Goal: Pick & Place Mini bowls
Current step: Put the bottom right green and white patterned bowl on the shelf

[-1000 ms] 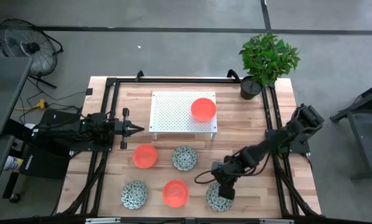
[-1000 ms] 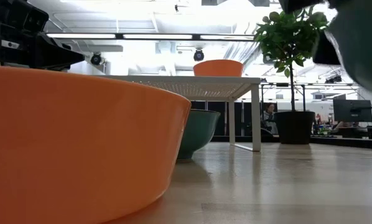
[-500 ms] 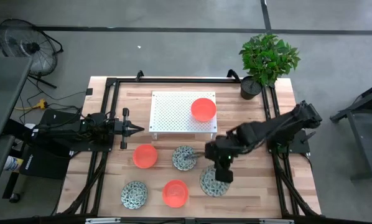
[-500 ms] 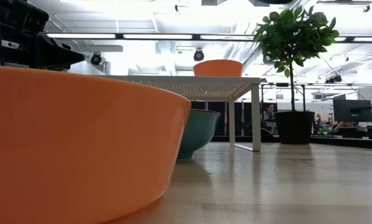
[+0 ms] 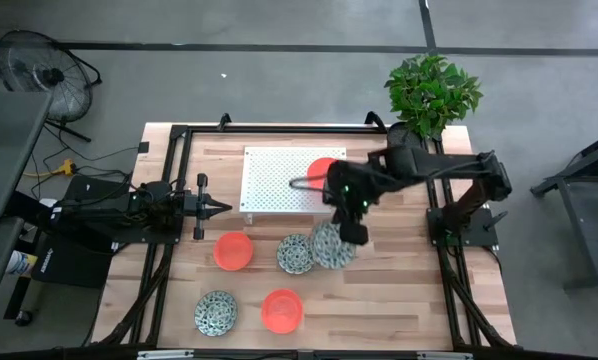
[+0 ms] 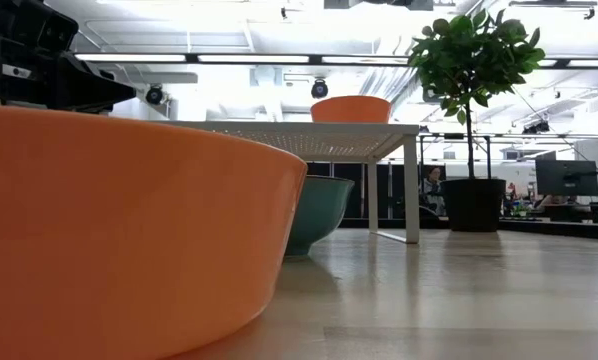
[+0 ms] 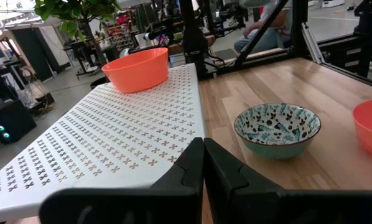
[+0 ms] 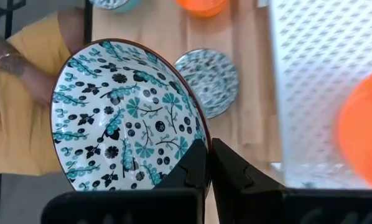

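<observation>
We carry a speckled bowl [image 5: 331,246] toward the white rack [image 5: 279,180].
Our right gripper [image 8: 203,163] pinches its rim, lifting it clear of the surface [image 5: 399,290]; our left gripper [image 7: 203,163] waits closed, empty.

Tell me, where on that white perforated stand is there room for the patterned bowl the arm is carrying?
The white stand is bare across its left and middle; only an orange bowl sits at its right end. The right gripper, fingers shut on the patterned bowl, hangs by the stand's right front corner. The table in front, with four more bowls, is crowded.

wooden table [image 5: 399,300] carries white rack [image 5: 274,185], four bowls, plant pot [image 5: 403,142]
</observation>
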